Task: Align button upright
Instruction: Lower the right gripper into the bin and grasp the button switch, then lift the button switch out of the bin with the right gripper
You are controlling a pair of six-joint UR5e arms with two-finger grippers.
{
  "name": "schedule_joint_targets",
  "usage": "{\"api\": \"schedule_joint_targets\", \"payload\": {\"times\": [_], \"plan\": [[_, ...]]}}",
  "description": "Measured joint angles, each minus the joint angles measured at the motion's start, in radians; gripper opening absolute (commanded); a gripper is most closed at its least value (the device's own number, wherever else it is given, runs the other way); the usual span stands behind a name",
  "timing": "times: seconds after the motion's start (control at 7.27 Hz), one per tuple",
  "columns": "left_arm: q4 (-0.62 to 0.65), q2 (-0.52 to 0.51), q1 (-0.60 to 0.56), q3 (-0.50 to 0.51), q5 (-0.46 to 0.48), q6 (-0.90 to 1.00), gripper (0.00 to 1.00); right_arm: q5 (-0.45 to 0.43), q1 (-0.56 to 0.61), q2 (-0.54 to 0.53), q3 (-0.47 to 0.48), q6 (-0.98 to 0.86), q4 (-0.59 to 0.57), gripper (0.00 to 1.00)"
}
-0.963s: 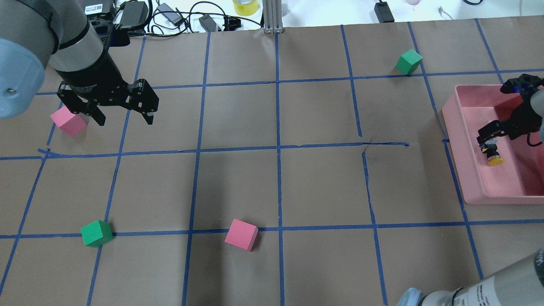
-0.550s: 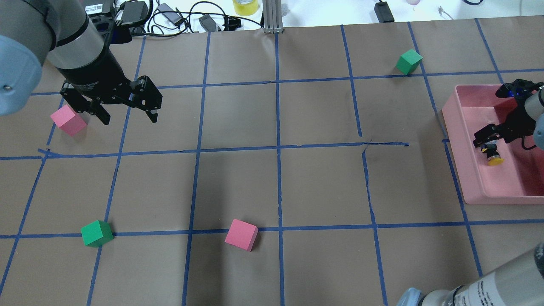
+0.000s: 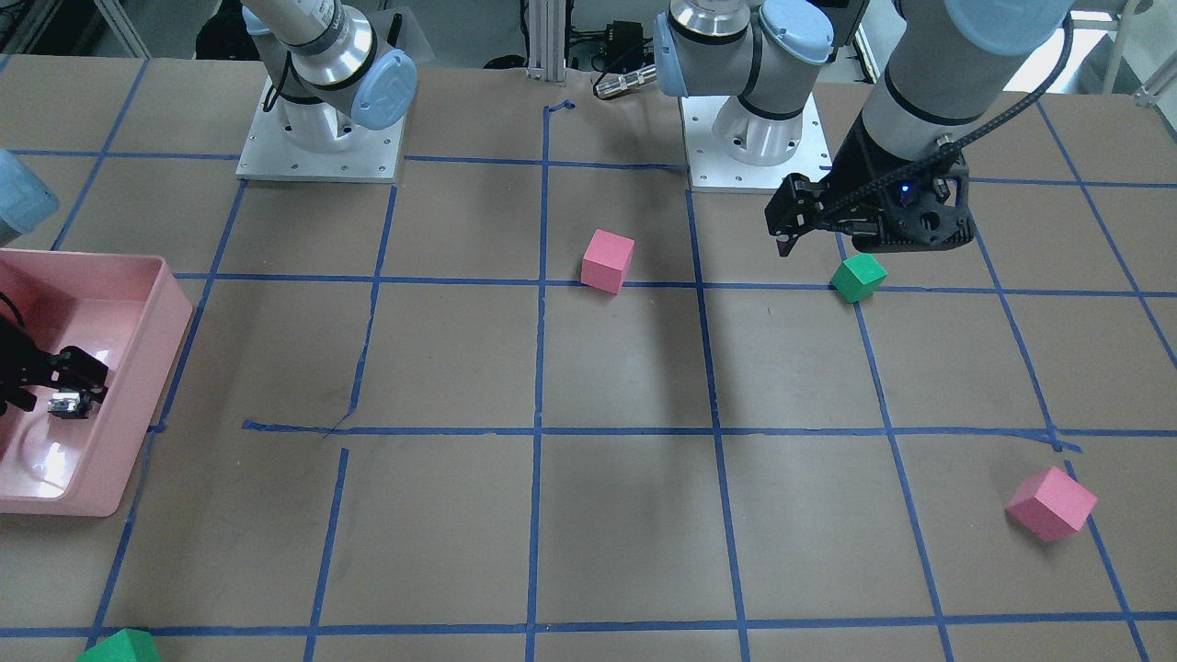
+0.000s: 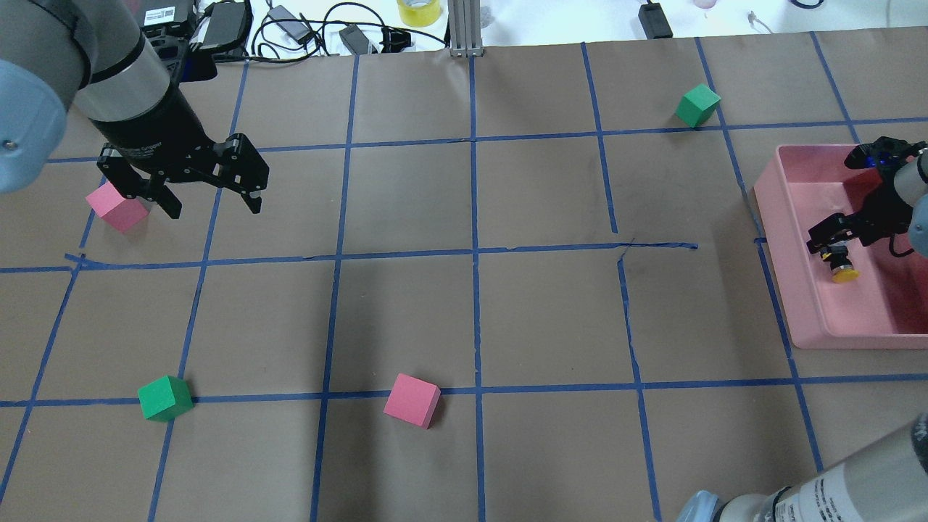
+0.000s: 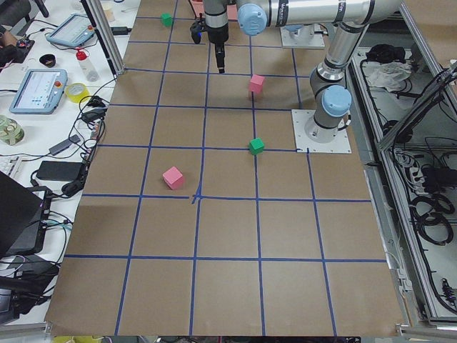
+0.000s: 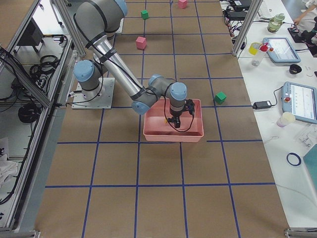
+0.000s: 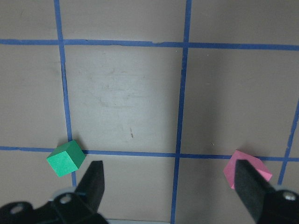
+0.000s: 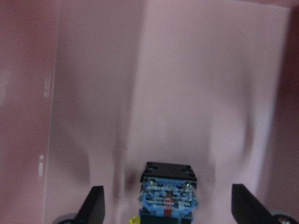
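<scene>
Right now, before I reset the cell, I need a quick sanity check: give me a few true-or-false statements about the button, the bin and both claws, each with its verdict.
1. The button is inside the pink bin. True.
2. The left claw grips a pink cube. False: it is open and empty, hanging above the table.
3. The right claw is shut on the button. False: the right wrist view shows its fingers spread wide on either side of the button, touching nothing.
4. A green cube sits on the table outside the bin. True.
</scene>
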Motion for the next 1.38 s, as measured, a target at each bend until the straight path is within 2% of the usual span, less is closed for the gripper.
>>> {"api": "schedule_joint_targets", "payload": {"times": [0.14,0.28,0.83,0.96,1.1,1.38], "plan": [[0.001,-0.004,0.003,0.004,0.003,0.0,1.0,-0.003,0.0,0.001,0.0,0.0,0.005,0.05],[0.001,-0.001,0.005,0.008,0.004,0.0,1.0,-0.005,0.0,0.0,0.0,-0.002,0.009,0.0],[-0.04,0.032,0.0,0.018,-0.011,0.0,1.0,0.004,0.001,-0.012,-0.012,-0.002,0.018,0.0],[-0.066,0.038,-0.002,0.02,-0.033,-0.004,1.0,0.005,0.005,-0.023,-0.037,-0.001,0.05,0.0],[-0.087,0.04,-0.004,0.022,-0.063,-0.011,1.0,0.006,0.016,-0.041,-0.092,0.0,0.126,0.0],[-0.096,0.03,-0.005,0.021,-0.197,-0.014,1.0,0.004,0.069,-0.079,-0.253,0.007,0.316,0.0]]}}
